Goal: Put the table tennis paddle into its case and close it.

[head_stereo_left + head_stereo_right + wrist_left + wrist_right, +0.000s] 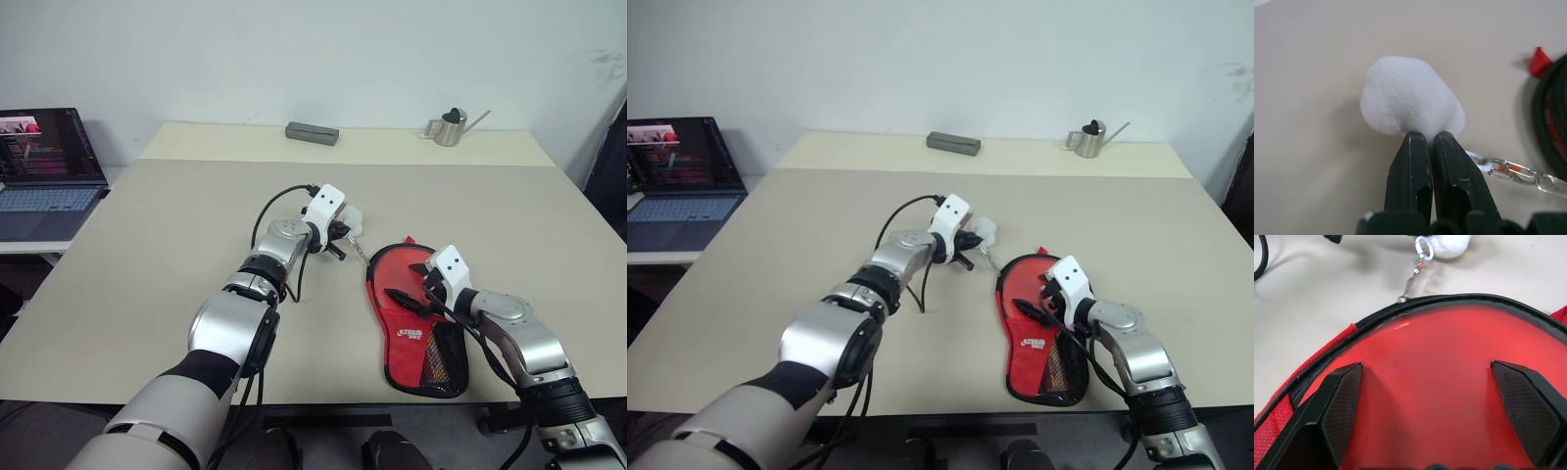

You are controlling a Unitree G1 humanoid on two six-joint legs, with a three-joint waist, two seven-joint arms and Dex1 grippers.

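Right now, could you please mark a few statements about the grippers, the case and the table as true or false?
1. The left gripper is shut on the white pompom. True.
2. The right gripper is shut. False: its jaws stand wide open over the red case.
3. The pompom joins the case's zip by a metal clip chain. True.
4. A metal watering can stands at the table's far edge. True.
5. The laptop is closed. False: it is open, screen lit.

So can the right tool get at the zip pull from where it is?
Probably yes: the right tool hangs open over the case, and the pull lies just ahead, though the left tool already pinches its white puff.
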